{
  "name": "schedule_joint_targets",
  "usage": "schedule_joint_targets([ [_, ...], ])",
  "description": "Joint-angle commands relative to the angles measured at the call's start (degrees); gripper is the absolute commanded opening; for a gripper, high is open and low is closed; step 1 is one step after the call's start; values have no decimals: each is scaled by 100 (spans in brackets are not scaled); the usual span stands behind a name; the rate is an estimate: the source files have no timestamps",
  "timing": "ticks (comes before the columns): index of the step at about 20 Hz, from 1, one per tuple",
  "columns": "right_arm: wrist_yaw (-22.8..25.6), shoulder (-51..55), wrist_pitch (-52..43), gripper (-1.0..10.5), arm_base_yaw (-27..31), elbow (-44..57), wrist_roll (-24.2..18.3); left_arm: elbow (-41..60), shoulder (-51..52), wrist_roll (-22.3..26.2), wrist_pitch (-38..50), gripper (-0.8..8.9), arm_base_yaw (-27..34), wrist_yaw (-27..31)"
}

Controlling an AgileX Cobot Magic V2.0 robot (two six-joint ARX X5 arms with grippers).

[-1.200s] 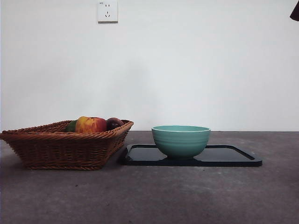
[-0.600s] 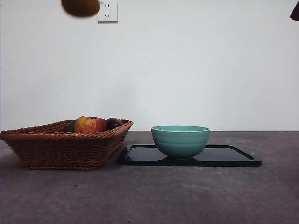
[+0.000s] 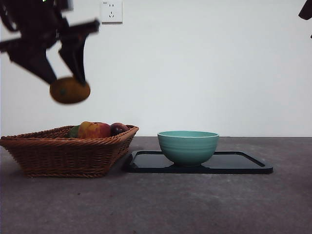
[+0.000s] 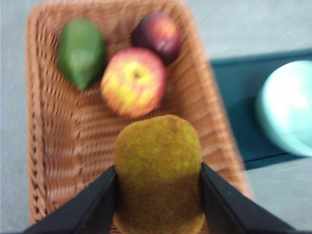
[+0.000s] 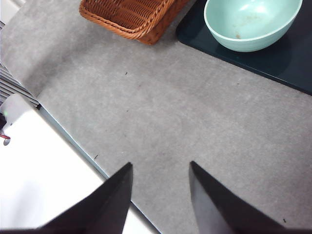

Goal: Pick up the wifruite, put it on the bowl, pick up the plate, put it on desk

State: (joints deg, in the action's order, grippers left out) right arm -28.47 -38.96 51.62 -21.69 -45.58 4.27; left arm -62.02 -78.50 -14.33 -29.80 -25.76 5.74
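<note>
My left gripper point(image 3: 66, 80) is shut on the wifruite point(image 3: 69, 91), a dull brown oval fruit, high above the wicker basket point(image 3: 63, 153). In the left wrist view the wifruite point(image 4: 158, 173) sits squeezed between both jaws, over the basket point(image 4: 58, 146). The mint-green bowl point(image 3: 188, 146) stands empty on the glossy black plate point(image 3: 243, 163), right of the basket; the bowl point(image 4: 287, 109) also shows in the left wrist view. My right gripper point(image 5: 161, 170) hovers open over the bare grey desk point(image 5: 170, 122), with the bowl point(image 5: 251, 22) beyond it.
In the basket lie a red-and-yellow apple point(image 4: 134, 80), a dark plum point(image 4: 157, 35) and a green fruit point(image 4: 80, 51). A white surface point(image 5: 48, 175) borders the desk's edge in the right wrist view. The right arm shows as a black tip point(image 3: 307, 10) at the top corner.
The left gripper with the wifruite has come down into the front view; half a second ago only the fruit showed at the top edge. The right arm has barely moved.
</note>
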Motion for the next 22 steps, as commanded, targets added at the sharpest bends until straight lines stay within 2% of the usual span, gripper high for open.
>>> schedule_joint_targets([
  [1, -2, -13, -63, 185, -31, -37, -44, 249, -238, -7, 415, 147, -24, 39],
  [9, -4, -13, -52, 185, -31, -37, 4, 402, -1368, 199, 1067, 147, -20, 52],
  [12, -4, -13, -55, 185, -31, -37, 4, 400, -1554, 319, 1213, 150, 66, 264],
  [16, 0, -13, -85, 185, -31, -37, 2, 400, -1661, 315, 1169, 157, 149, 262],
  [17, -2, -15, -120, 185, -31, -37, 4, 400, -1661, 315, 1161, 190, 144, 260],
  [19, -2, -17, -181, 185, -31, -37, 24, 400, -1661, 313, 1134, 354, 125, 260],
  [22, -2, -20, -186, 185, -31, -37, 96, 367, -1626, 310, 1082, 378, 127, 260],
])
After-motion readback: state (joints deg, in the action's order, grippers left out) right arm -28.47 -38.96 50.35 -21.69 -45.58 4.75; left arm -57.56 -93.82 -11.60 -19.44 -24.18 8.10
